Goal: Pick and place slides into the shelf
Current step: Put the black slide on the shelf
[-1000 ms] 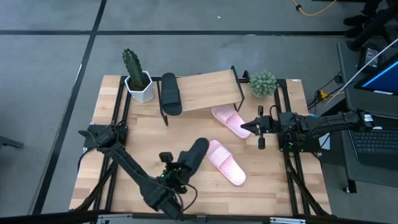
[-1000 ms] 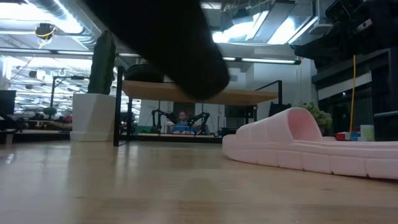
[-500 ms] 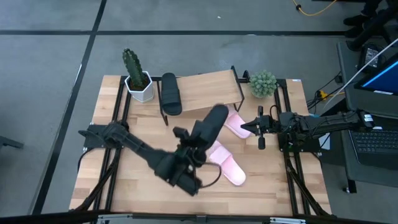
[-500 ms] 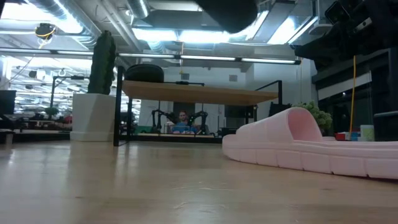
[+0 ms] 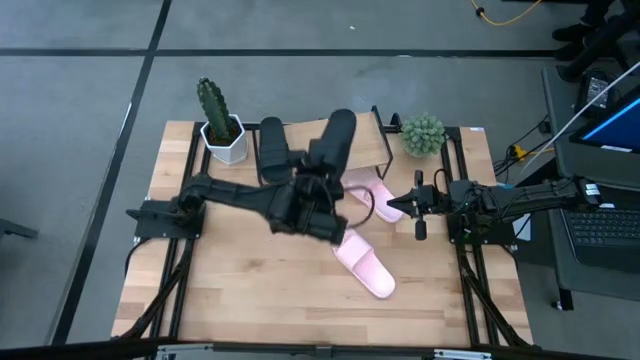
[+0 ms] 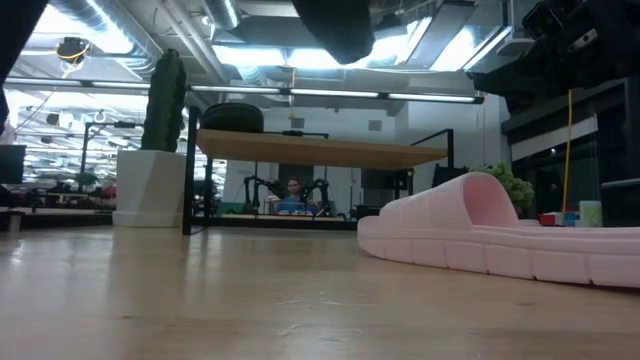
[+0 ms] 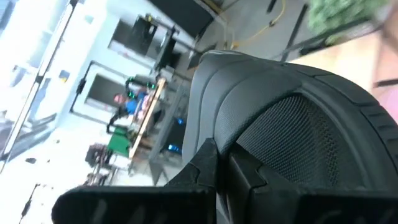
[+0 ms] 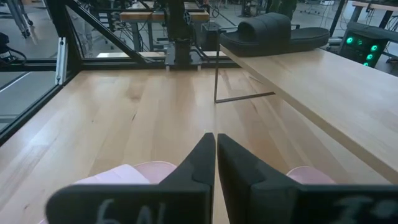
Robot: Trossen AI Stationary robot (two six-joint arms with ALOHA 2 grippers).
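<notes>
My left gripper [image 5: 316, 183] is shut on a matte black slide [image 5: 336, 140] and holds it in the air over the shelf [image 5: 352, 152], a light wooden plank on thin black legs. The lower right of the left wrist view is filled by that slide [image 7: 292, 118]. In the low view it is a dark shape [image 6: 335, 22] at the top. A second black slide [image 5: 272, 150] lies flat on the shelf's left part. One pale pink slide [image 5: 364, 260] lies on the table, another [image 5: 378, 196] rests half under the shelf. My right gripper [image 5: 414, 206] waits, shut, beside that pink slide. My left gripper holds the black slide by its near end [image 5: 322, 168], pinched between the two fingers [image 7: 208, 165]. The fingers point along the slide toward the table's far edge. The slide is lifted clear and reaches out beyond the fingers over the shelf's plank.
A cactus in a white pot [image 5: 220, 125] stands left of the shelf, and a round green plant [image 5: 423, 134] stands right of it. Bare tabletop [image 5: 250, 275] lies near the front edge. Black frame rails [image 5: 190, 170] run along both sides.
My left gripper has carried the black slide from low over the table's near middle up and toward the far edge, ending over the shelf. The slide has risen out of the low view's middle to its top. It has stayed in the shut fingers throughout.
</notes>
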